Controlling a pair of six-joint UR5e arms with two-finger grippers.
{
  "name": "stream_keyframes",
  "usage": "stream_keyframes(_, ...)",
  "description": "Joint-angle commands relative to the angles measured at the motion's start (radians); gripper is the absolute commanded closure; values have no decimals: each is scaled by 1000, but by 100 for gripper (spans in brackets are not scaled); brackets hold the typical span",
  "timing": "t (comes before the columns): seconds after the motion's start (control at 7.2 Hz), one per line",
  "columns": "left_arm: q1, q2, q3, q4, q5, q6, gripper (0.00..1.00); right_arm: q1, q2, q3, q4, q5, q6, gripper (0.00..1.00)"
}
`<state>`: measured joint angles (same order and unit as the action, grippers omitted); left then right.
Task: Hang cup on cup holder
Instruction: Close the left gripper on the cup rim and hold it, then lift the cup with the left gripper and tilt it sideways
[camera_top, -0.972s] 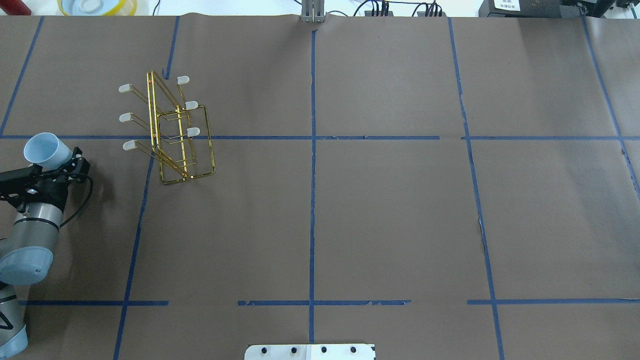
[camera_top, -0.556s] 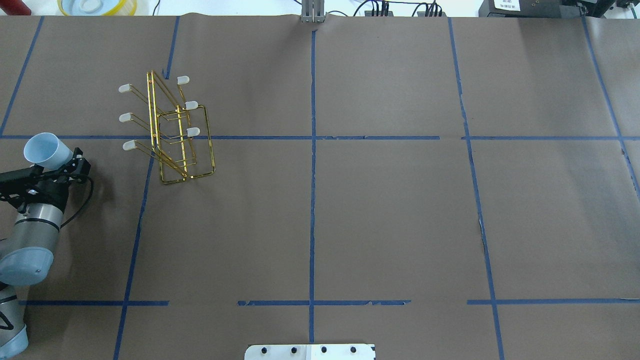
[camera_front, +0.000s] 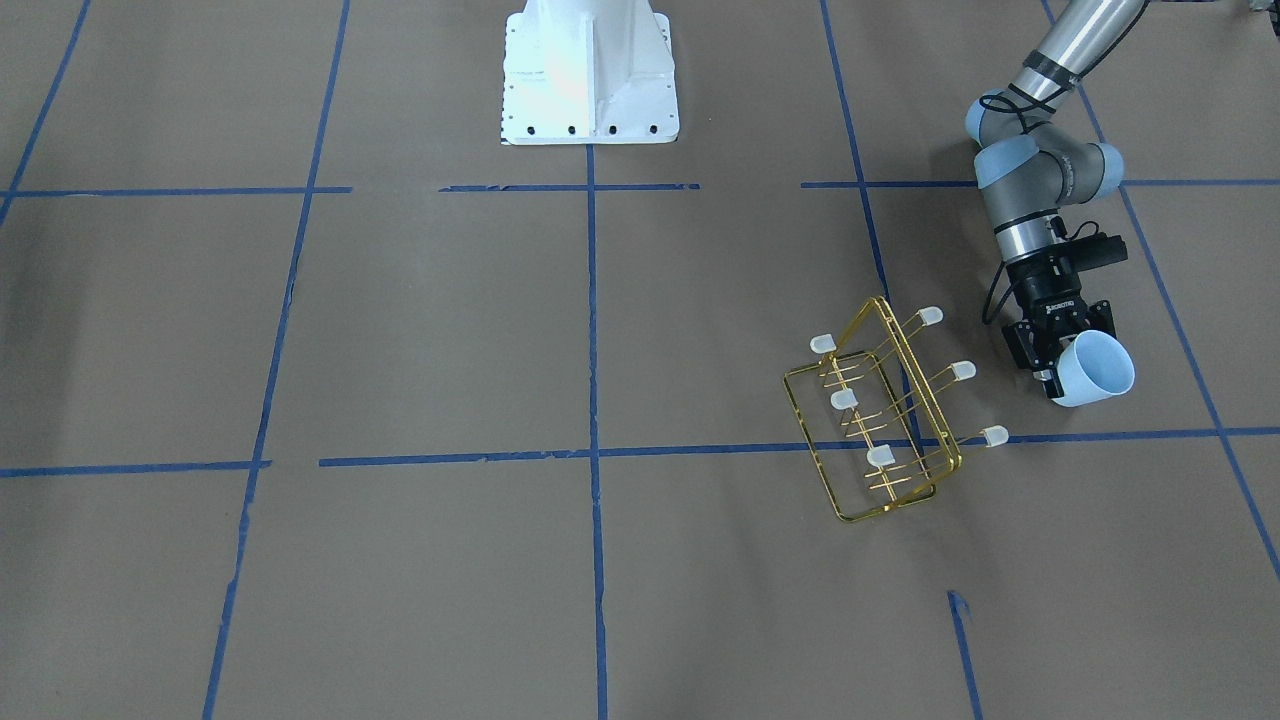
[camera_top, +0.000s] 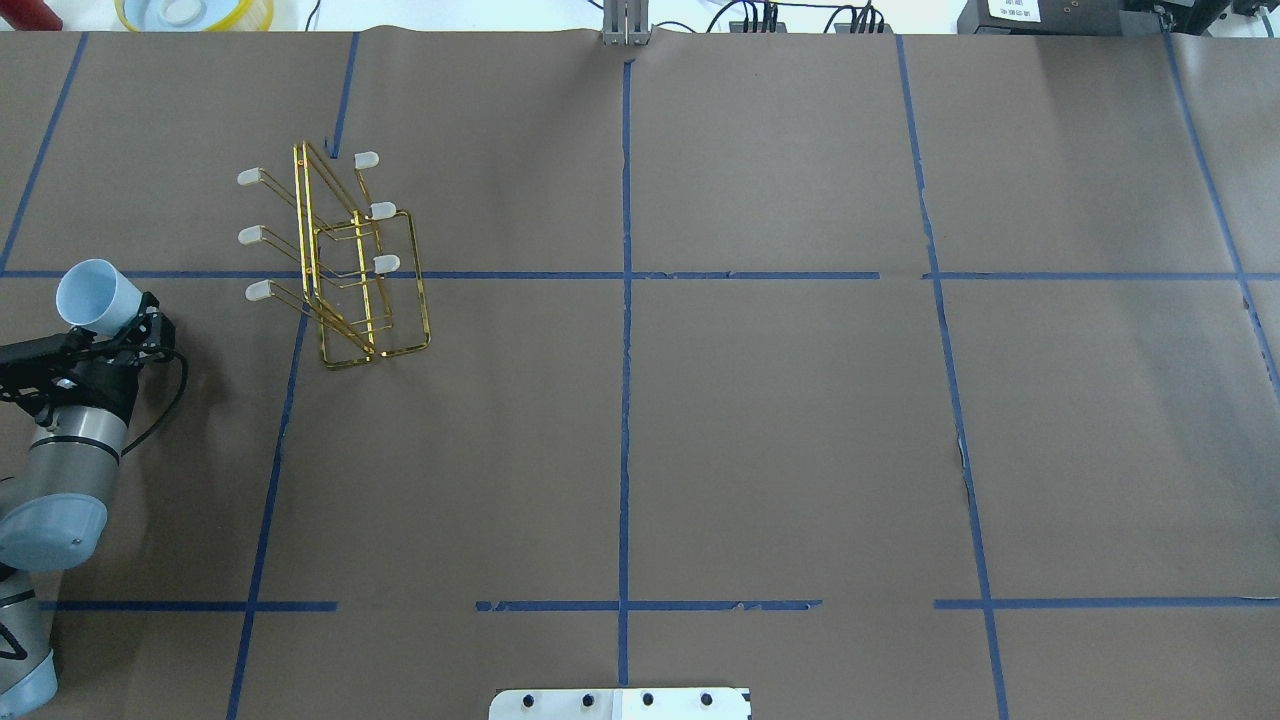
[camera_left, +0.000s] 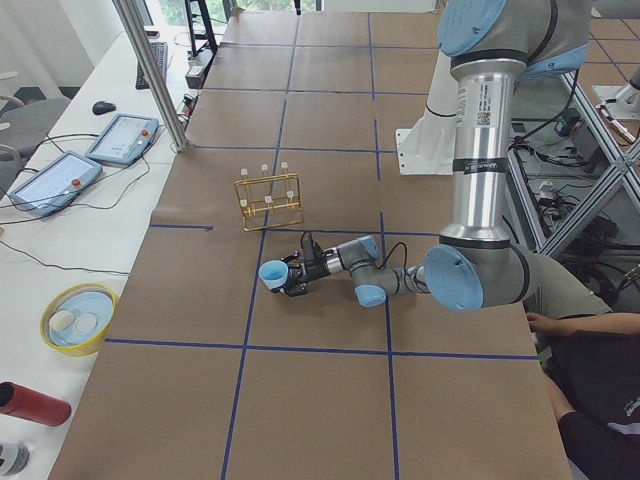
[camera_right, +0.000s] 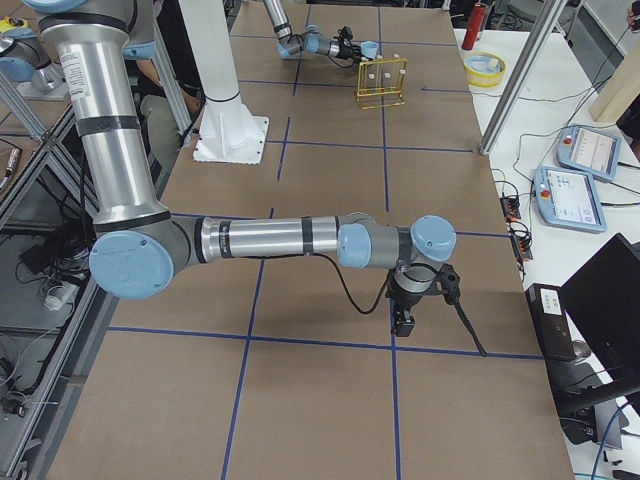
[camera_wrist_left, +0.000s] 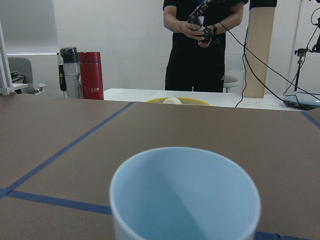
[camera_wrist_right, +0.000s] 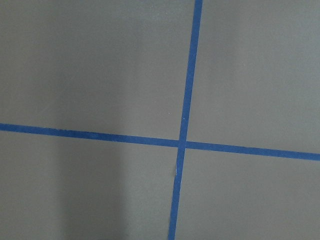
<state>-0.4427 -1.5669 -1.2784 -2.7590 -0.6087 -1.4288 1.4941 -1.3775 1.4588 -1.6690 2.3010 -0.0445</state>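
Observation:
The pale blue cup (camera_top: 95, 296) is held by its side in my left gripper (camera_top: 122, 324), which is shut on it at the table's left side. It stands upright on the paper, its open mouth turned up. It fills the bottom of the left wrist view (camera_wrist_left: 185, 197). The gold wire cup holder (camera_top: 345, 265) stands to the gripper's right and a little farther out, apart from the cup; it also shows in the front-facing view (camera_front: 885, 410). My right gripper (camera_right: 405, 322) shows only in the exterior right view, low over the paper; I cannot tell its state.
A yellow bowl (camera_top: 195, 12) and a red bottle (camera_left: 30, 403) sit beyond the table's far left edge. A person (camera_wrist_left: 207, 45) stands past that edge. Blue tape lines cross the brown paper (camera_wrist_right: 182, 145). The robot's white base (camera_front: 588, 70) stands at the near edge.
The left gripper has shifted the cup slightly away from the robot. The cup holder has not moved.

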Motion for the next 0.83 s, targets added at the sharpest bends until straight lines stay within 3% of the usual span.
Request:
stream_keyframes(0.0, -8, 11, -80, 7, 0, 65, 59, 0, 0, 0, 0, 0, 0, 0)
stream_keyframes(0.42, -53, 118, -319, 6, -5, 275, 63, 0, 0, 0, 0, 0, 0, 0)
stream_keyframes(0.69, -54, 184, -422, 9, -3, 405, 73, 0, 0, 0, 0, 0, 0, 0)
